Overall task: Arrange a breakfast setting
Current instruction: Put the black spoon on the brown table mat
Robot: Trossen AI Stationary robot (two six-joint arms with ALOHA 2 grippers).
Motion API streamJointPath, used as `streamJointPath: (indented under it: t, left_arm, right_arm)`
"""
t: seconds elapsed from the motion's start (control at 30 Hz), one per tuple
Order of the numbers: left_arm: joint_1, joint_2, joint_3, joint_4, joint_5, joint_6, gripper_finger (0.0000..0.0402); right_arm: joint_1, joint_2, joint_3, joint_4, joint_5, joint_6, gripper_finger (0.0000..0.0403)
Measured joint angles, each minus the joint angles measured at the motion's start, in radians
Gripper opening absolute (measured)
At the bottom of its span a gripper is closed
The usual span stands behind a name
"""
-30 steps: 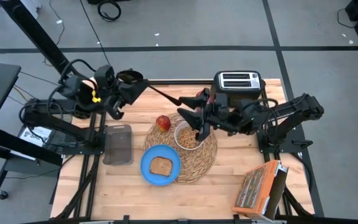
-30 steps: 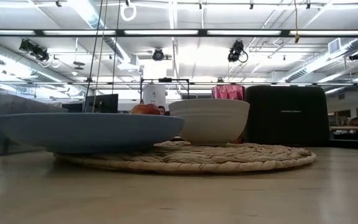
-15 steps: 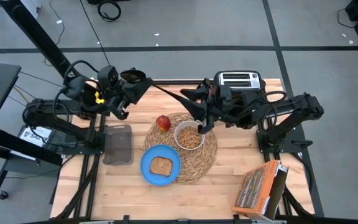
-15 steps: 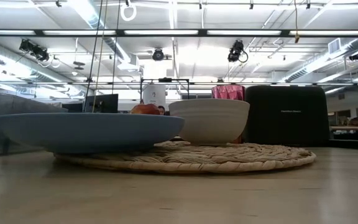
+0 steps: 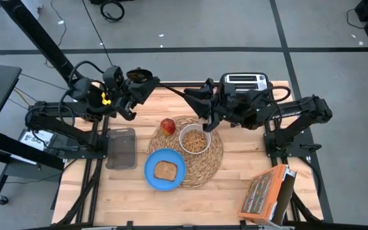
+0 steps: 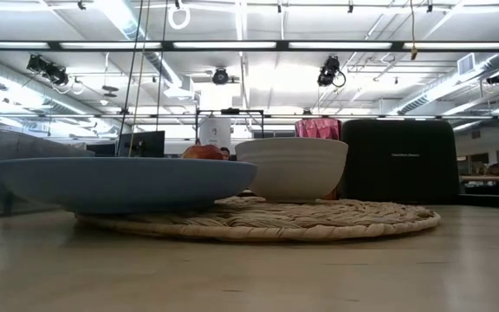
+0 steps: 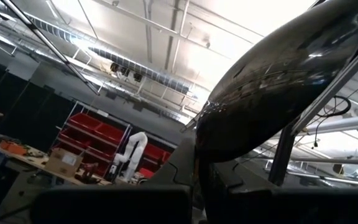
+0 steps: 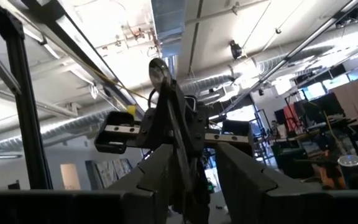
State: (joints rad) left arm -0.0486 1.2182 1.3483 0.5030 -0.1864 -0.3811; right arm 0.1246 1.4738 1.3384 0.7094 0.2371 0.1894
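wooden table (image 5: 235, 166): left end effector (image 5: 147, 86) clamps dark spoon (image 5: 165, 87) above.

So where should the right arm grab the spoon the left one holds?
The free handle end, from the toaster side: the left gripper clamps the dark spoon by its bowl, leaving the thin handle pointing towards the right gripper, whose fingers straddle it.

Back edge crowded, front of table open

I see both arms meeting over the table's back edge, left gripper (image 5: 147, 87) and right gripper (image 5: 200, 102) bridged by the dark spoon (image 5: 161, 84); the black toaster (image 5: 245, 83) blocks the back right. Wood in front of the placemat (image 5: 213, 160) lies free, up to the cereal box (image 5: 265, 194).
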Motion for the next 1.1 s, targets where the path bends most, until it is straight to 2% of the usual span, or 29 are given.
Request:
streamJointPath:
  t: [0.3, 0.5, 0.63, 0.9, 1.1]
  left_arm:
    - [0.009, 0.0, 0.0, 0.0, -0.001, -0.001, 0.0016]
    - [0.03, 0.0, 0.0, 0.003, 0.001, -0.012, 0.0016]
    - [0.03, 0.0, 0.0, 0.001, -0.03, -0.007, 0.0022]
    - [0.03, -0.001, 0.0, -0.025, -0.084, 0.01, 0.0043]
    - [0.03, -0.001, 0.0, -0.045, -0.084, 0.032, 0.0091]
  right_arm:
    - [-0.023, 0.0, 0.0, -0.014, -0.033, 0.022, 0.0071]
    - [-0.032, 0.0, 0.0, -0.025, -0.044, 0.017, 0.0014]
    - [-0.036, 0.0, 0.0, -0.025, -0.062, 0.018, 0.0012]
    - [-0.037, 0.0, 0.0, -0.024, -0.03, 0.017, 0.001]
    - [-0.036, 0.0, 0.0, 0.073, 0.001, -0.003, 0.001]
